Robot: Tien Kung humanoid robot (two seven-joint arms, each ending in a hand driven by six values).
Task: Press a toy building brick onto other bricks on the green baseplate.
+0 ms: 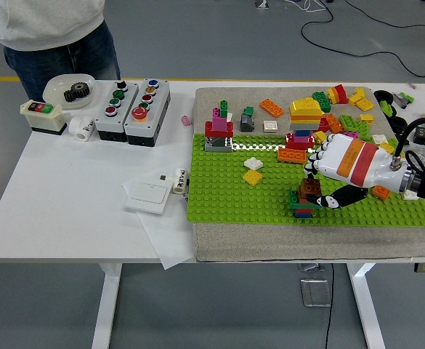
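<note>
A green baseplate (227,190) lies on a grey mat on the table's right half. Near its front middle stands a small stack (302,207) of green, blue and red bricks with a brown brick (310,189) on top. My right hand (317,185), white with orange and red bands, reaches in from the right. Its fingers (312,166) come down over the brown brick from behind and the thumb (330,201) lies against the brick's right side, so the hand is shut on it. The left arm is out of view.
On the plate also stand a tall yellow-orange stack (304,118), a pink-red stack (218,131) and flat white and yellow bricks (253,171). Loose bricks (343,102) litter the mat's far right. Button boxes (132,103), a bowl (70,89) and a switch plate (148,195) sit left. A person (49,29) stands far left.
</note>
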